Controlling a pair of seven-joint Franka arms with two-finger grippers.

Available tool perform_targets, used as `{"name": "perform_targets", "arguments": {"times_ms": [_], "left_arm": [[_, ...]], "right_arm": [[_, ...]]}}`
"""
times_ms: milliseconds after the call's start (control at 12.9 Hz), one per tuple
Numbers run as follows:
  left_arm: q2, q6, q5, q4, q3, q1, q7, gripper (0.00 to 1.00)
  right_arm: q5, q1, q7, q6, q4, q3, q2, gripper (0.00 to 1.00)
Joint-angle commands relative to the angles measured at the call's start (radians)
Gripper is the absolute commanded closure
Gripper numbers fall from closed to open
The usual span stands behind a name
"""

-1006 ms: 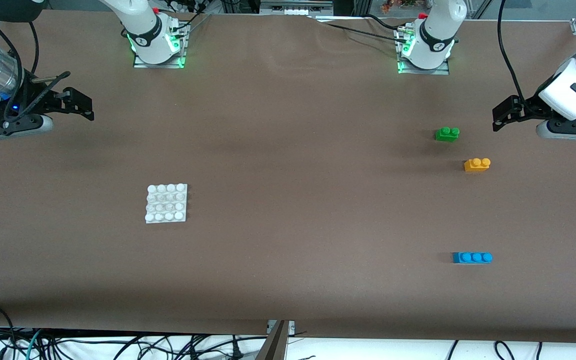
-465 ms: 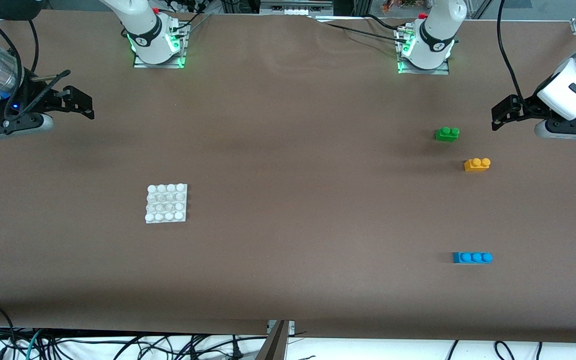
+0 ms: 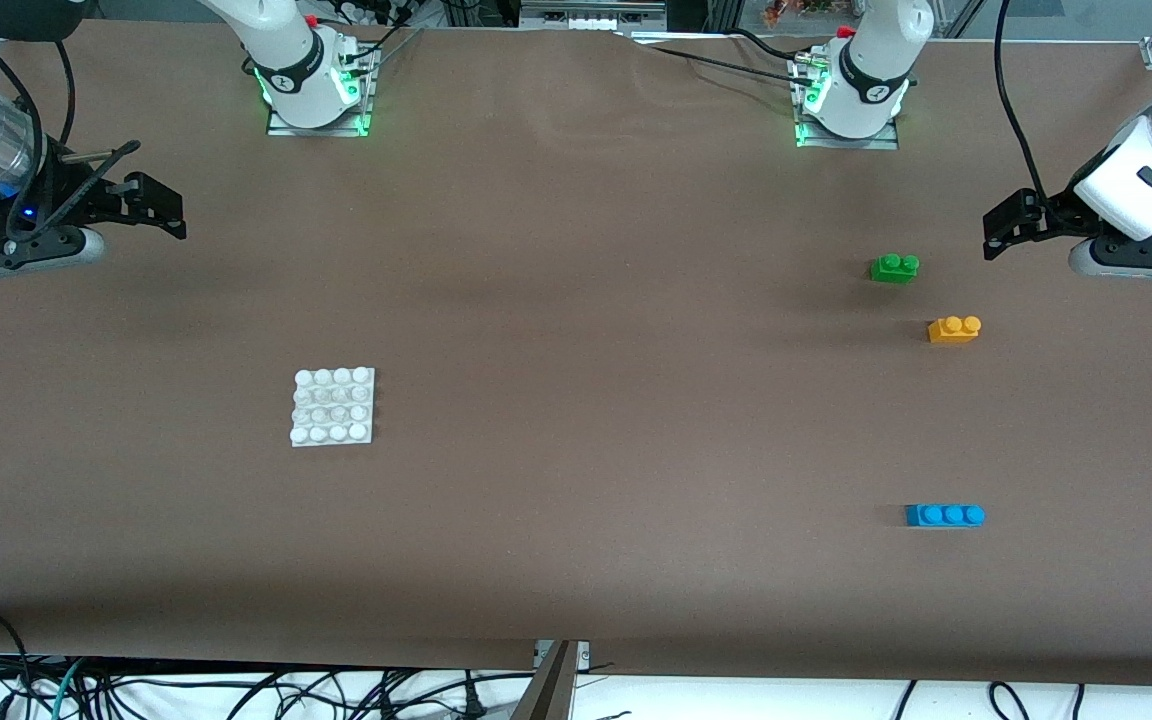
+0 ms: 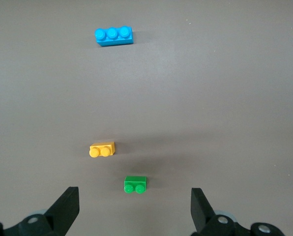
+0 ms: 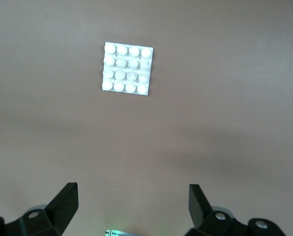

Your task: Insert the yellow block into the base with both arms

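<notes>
We find the task not yet begun. The yellow block (image 3: 954,329) lies loose on the table toward the left arm's end, just nearer the front camera than the green brick (image 3: 894,268), with the blue brick (image 3: 944,515) nearer again. The base (image 3: 333,406) sits well apart from it, toward the right arm's end, with nothing on its studs. The left gripper (image 3: 1004,227) hangs above the table edge near the green brick, fingers spread and empty. The right gripper (image 3: 154,205) hovers at its own end, fingers likewise apart. Picking, carrying and pressing home all remain.
</notes>
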Motion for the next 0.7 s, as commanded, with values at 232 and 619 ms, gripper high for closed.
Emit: {"name": "perform_targets", "arguments": {"times_ms": [232,619], "left_arm": [[0.005,-0.022,-0.011,0.022,-0.009,0.011,-0.006,0.0],[0.008,-0.034,-0.011,0.029,-0.004,0.011,-0.006,0.0]], "right_arm": [[-0.016,-0.016,0.002,-0.02,0.011,0.015,0.005,0.01],[-0.016,-0.017,0.002,-0.02,0.01,0.015,0.007,0.01]]}}
